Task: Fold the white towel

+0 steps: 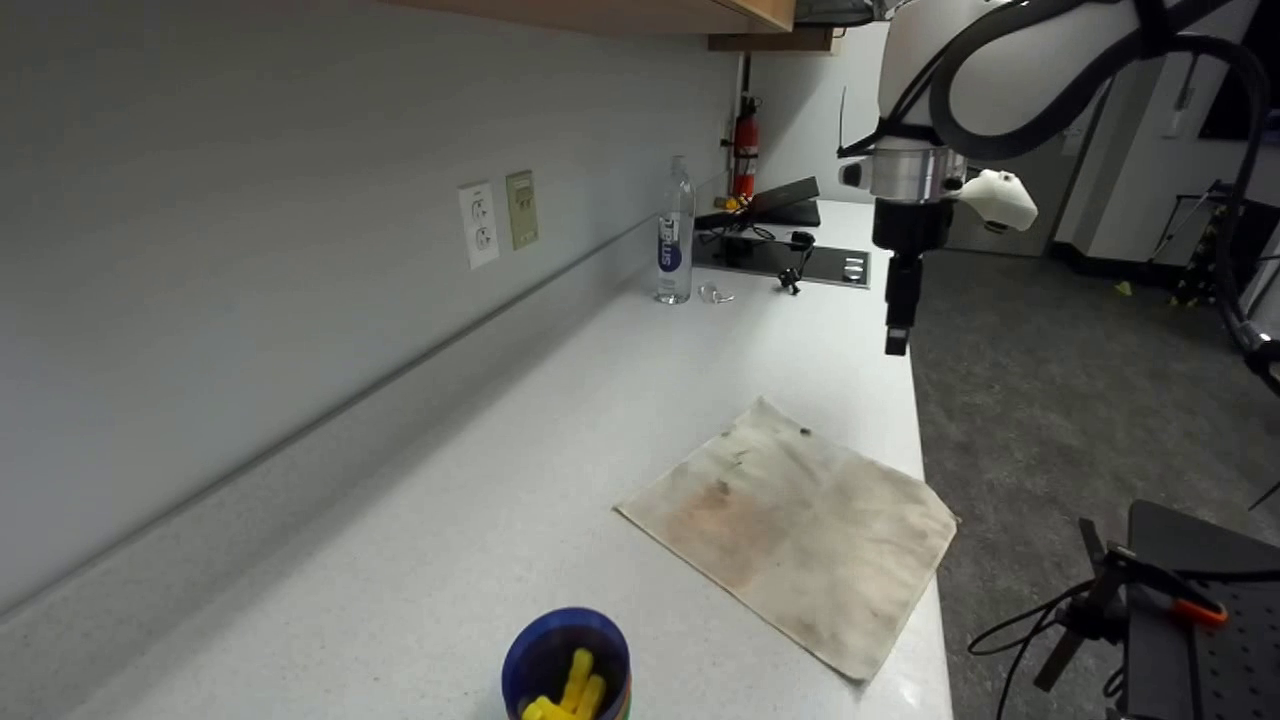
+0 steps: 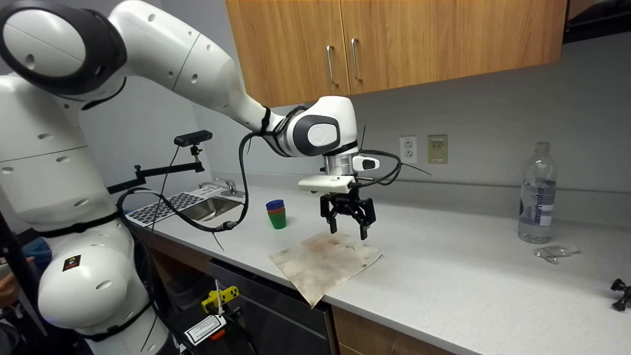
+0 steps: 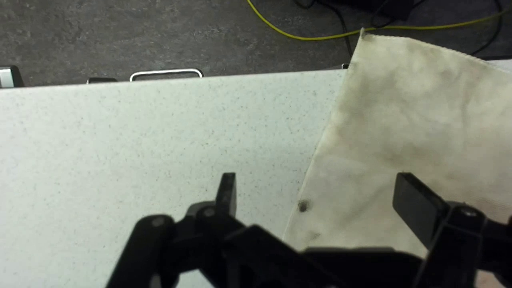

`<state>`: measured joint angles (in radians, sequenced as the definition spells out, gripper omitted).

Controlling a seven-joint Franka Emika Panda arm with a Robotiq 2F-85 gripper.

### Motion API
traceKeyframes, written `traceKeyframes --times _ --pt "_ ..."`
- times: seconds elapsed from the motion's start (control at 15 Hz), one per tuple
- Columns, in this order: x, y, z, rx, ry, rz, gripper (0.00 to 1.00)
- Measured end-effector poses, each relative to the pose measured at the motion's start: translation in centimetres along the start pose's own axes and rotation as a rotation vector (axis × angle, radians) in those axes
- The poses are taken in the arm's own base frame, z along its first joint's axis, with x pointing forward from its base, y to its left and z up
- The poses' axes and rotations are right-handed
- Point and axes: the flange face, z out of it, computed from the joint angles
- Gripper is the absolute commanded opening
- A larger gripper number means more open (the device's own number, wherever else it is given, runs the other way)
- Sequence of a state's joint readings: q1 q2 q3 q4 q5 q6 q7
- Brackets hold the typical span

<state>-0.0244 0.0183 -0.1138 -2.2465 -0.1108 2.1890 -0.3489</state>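
The white towel [image 1: 800,540] lies spread out flat on the countertop, off-white with reddish-brown and dark stains. In an exterior view, one corner of the towel [image 2: 320,268] hangs past the counter's front edge. My gripper [image 2: 348,233] points down above the counter, near the towel's far side, touching nothing. Seen from the wrist view, the jaws of the gripper [image 3: 316,176] stand wide apart with a towel edge running below the gap between them. The right finger [image 3: 418,208] is over the towel [image 3: 416,120], the left one over bare counter. Part of the towel falls outside the wrist view.
Stacked blue, red and green cups [image 2: 276,217] stand beside the towel, with yellow pieces [image 1: 575,685] inside. A water bottle [image 1: 675,240] is near the wall, a clear plastic piece [image 2: 554,254] beside it. Wooden cabinets [image 2: 394,44] hang overhead; a cooktop [image 1: 830,264] lies farther along.
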Motion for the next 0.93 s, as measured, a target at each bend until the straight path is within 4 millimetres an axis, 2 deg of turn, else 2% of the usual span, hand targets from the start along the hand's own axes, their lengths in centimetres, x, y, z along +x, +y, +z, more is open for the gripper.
traceKeyframes --times 0.33,0.4,0.93 --pt "4.4 -0.2 2.4 0.002 -0.027 -0.109 1.0" --pt "4.8 -0.3 2.8 0.002 -0.032 -0.113 1.0" --pt "4.9 -0.2 3.2 0.002 -0.033 -0.112 1.0"
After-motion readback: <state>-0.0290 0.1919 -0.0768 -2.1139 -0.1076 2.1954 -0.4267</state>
